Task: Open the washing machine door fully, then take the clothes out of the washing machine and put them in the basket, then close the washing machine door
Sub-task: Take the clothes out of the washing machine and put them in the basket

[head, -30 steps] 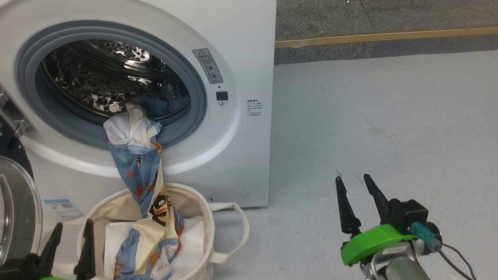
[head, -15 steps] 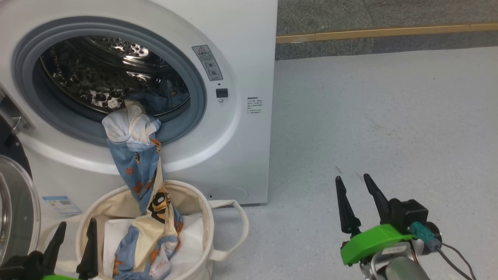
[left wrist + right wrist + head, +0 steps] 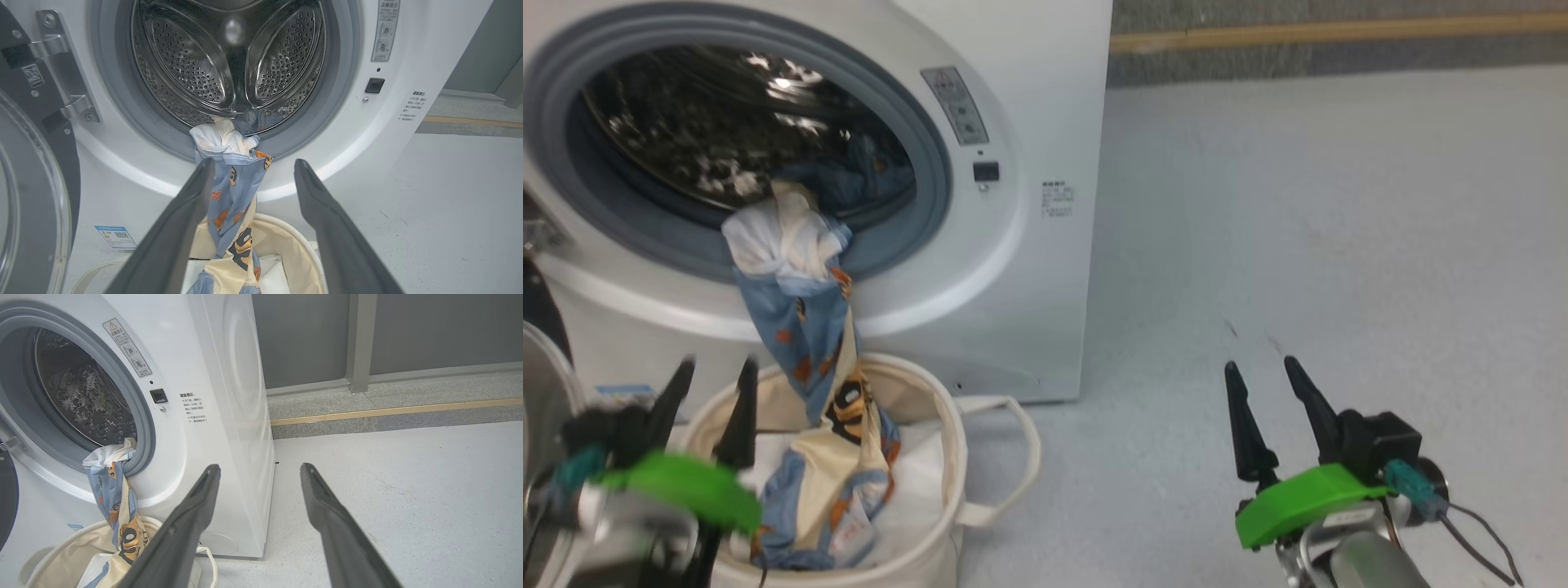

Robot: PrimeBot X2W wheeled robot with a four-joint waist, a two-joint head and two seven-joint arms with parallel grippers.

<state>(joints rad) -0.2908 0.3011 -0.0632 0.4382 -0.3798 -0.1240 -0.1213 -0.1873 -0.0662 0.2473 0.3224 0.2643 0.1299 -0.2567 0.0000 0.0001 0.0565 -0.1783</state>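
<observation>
Soft blue and cream clothes with small orange motifs (image 3: pixel 796 327) spill from the white boxy front-loading washing machine (image 3: pixel 1029 122). They are bunched pale at its grey rubber gasket, then hang as a twisted strip into the round cream canvas basket (image 3: pixel 954 482) just in front of the machine. The left tool (image 3: pixel 717 365) hovers released over the basket. The right tool (image 3: pixel 1260 364), spread and empty, sits over the floor, well off to the machine's right.
</observation>
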